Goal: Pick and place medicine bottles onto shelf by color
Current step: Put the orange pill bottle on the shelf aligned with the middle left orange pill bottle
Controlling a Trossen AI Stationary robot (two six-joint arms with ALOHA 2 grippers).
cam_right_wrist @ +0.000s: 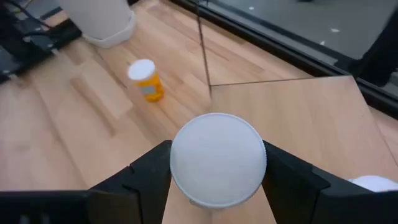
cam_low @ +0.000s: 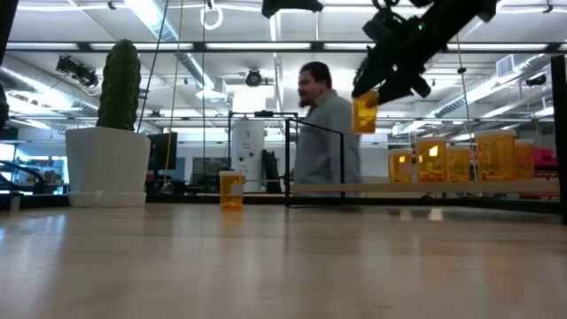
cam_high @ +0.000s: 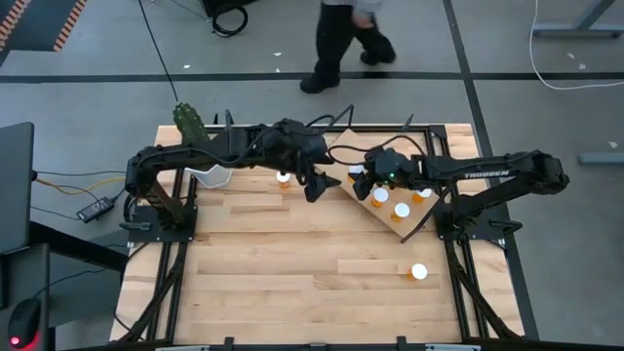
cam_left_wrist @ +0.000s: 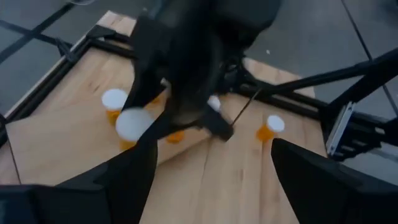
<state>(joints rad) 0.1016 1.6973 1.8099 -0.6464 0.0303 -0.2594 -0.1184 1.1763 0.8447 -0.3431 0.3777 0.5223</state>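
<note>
I have the shelf (cam_high: 375, 216) tilted between my two arms, several capped bottles already standing on it. My right gripper (cam_right_wrist: 217, 186) hangs over its bare end, clamped on an upright bottle (cam_right_wrist: 217, 159), so the board lies straight below. My left gripper (cam_left_wrist: 211, 180) is spread open and empty, the nearer arm to the lone bottle (cam_high: 283, 177) by the plant pot (cam_high: 210, 175).

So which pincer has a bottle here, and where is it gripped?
The right pincer holds a medicine bottle by its white cap, above the shelf. The left pincer is open, holding nothing.
</note>
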